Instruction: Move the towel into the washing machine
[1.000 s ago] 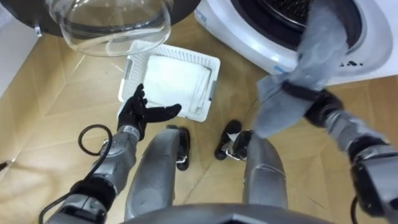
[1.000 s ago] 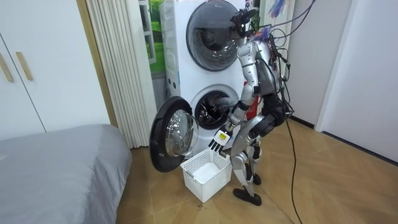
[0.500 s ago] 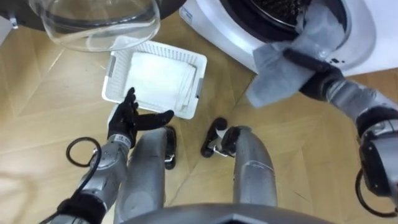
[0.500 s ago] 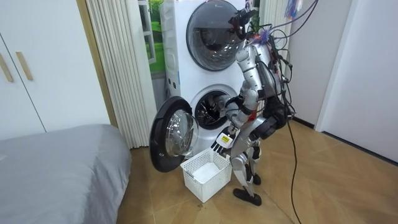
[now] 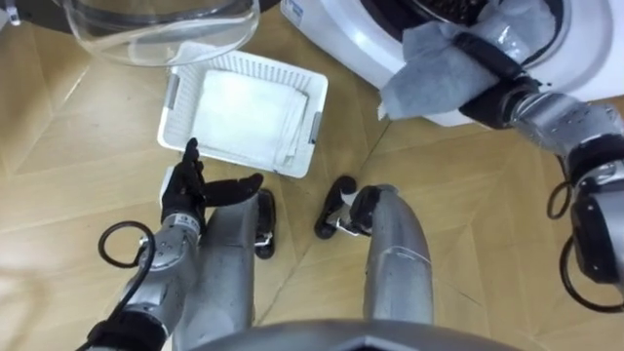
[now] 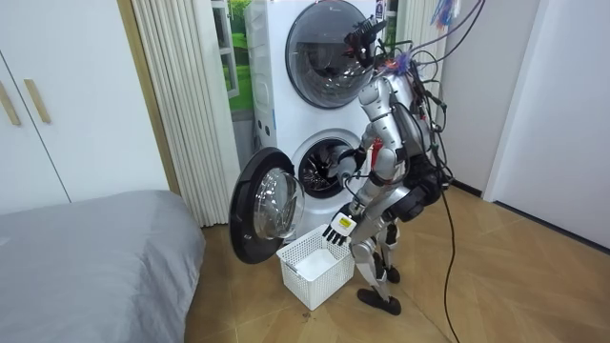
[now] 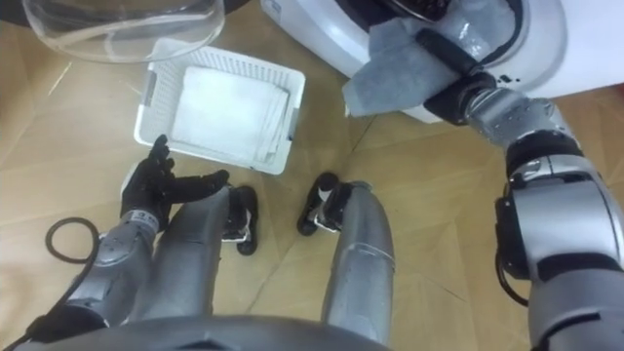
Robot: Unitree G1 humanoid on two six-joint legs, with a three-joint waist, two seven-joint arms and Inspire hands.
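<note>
Grey towel point(image 5: 439, 73) hangs at the mouth of the lower washing machine point(image 5: 356, 49), so the task looks well along but not finished. Its upper end lies over the rim of the opening, at the edge of the dark drum point(image 5: 439, 10). The larger part spreads out and droops down over the white front panel, outside the machine. What is left, as I judge it, is to push the cloth fully through the opening and let it go; whether the door must then be shut the task does not say.

The right hand point(image 5: 485, 57) is at the lower rim, in front of the opening, with the towel gripped between its fingers and thumb. A dark finger or thumb lies curled across the top of the cloth and clamps it against the hand beneath, so the towel is held, not just draped. The dark lower part of that hand, by the wrist, is in plain view beside the fabric.

The left hand point(image 5: 185, 190) hovers low over the wooden floor point(image 5: 78, 195), just beside the robot's own leg and near the white laundry basket point(image 5: 174, 102). Its fingers are spread and relaxed, the thumb out to the side, and it touches nothing.

The basket sits on the floor before the machine with a folded white cloth point(image 5: 249, 112) lying flat inside. The round glass door point(image 5: 156, 29) stands swung open on the robot's left. In the room view the robot stands close to the stacked machines, leaning a little forward.
</note>
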